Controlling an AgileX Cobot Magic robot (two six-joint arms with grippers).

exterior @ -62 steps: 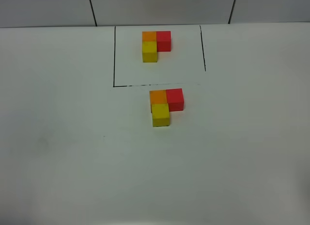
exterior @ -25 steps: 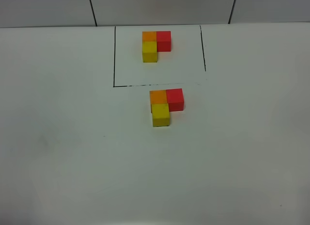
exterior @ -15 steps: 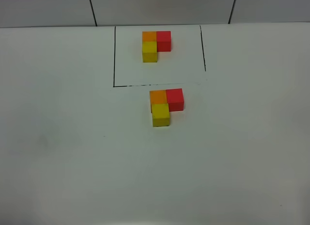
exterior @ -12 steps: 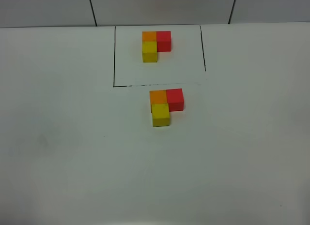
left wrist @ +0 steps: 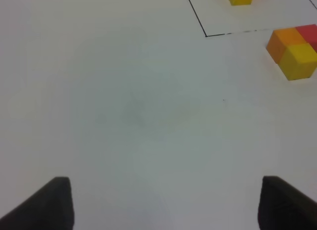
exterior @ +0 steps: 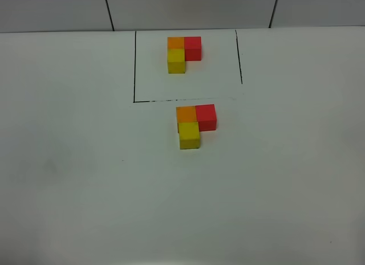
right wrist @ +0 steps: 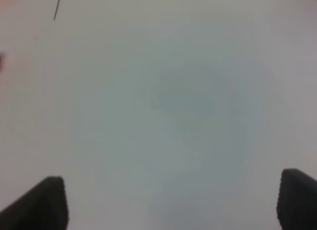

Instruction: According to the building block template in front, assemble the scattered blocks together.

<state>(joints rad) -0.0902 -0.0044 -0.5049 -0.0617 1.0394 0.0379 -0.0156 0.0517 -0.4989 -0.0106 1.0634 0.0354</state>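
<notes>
The building block template (exterior: 183, 53) is an L of orange, red and yellow cubes inside thin black drawn lines at the back of the table. In front of the frame, the three loose blocks stand joined in the same L: orange block (exterior: 186, 114) at the corner, red block (exterior: 206, 117) to its right, yellow block (exterior: 189, 135) in front. They show in the left wrist view (left wrist: 293, 51) too. My left gripper (left wrist: 166, 203) is open over bare table, away from the blocks. My right gripper (right wrist: 171, 203) is open over bare table. Neither gripper shows in the exterior high view.
The white table (exterior: 85, 179) stretches wide around the blocks. Black frame lines (exterior: 134, 65) mark the template area. A tiled wall with dark seams (exterior: 108, 8) runs behind the table.
</notes>
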